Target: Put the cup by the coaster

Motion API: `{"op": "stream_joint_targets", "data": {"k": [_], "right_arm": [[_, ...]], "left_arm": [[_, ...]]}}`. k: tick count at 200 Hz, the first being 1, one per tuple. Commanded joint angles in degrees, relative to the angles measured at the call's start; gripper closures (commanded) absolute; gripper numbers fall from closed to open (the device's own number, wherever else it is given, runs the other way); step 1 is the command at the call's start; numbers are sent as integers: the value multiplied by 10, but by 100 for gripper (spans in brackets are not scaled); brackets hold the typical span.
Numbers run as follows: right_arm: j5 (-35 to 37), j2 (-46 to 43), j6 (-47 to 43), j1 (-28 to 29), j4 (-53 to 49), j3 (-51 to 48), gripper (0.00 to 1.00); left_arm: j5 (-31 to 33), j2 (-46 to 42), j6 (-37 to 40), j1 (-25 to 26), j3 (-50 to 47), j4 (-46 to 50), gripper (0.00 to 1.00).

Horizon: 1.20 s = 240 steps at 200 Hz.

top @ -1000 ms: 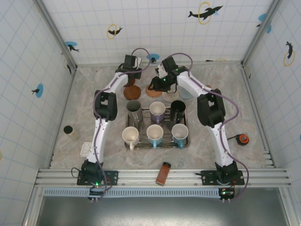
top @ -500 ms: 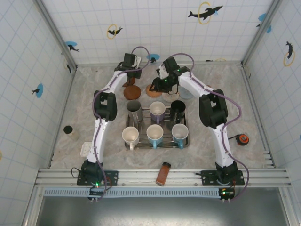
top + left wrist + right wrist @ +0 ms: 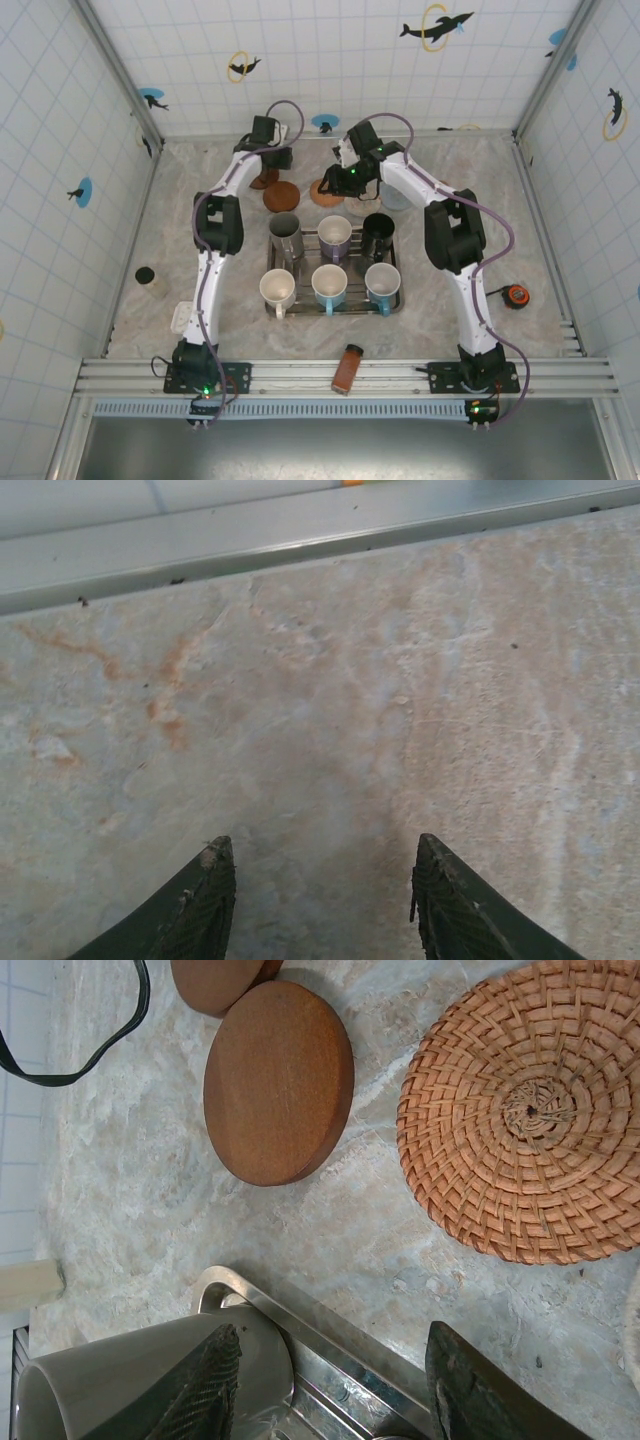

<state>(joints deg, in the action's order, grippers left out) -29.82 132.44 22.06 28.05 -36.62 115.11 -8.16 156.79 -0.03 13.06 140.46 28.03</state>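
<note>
Cups are sitting in the tray at mid-tabletop, none yet beside the wooden coaster lying toward 12 o'clock. Left gripper is down at the tabletop and right gripper is hovering, jaws apart and empty, so picking and placing are both remaining.

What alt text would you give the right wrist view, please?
The right gripper, open and empty, hovers over a metal tray and a grey mug. Beyond, on the tabletop, lie a wooden coaster and a woven coaster.
</note>
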Motion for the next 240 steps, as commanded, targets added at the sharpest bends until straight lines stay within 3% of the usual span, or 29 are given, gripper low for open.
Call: {"op": "stream_joint_targets", "data": {"k": [1, 35, 85, 179, 240], "right_arm": [[-3, -25, 1, 0, 0, 19, 48], [-3, -25, 0, 1, 0, 19, 48], [-4, -25, 0, 4, 1, 19, 48], [-1, -33, -1, 11, 0, 20, 48], [0, -32, -1, 14, -1, 23, 48]], "left_arm": [[-8, 6, -26, -6, -14, 47, 52], [-4, -14, -37, -9, -38, 74, 53], [49, -47, -23, -12, -83, 117, 53], [39, -106, -48, -18, -163, 122, 51], [27, -138, -58, -18, -162, 117, 50]]}}
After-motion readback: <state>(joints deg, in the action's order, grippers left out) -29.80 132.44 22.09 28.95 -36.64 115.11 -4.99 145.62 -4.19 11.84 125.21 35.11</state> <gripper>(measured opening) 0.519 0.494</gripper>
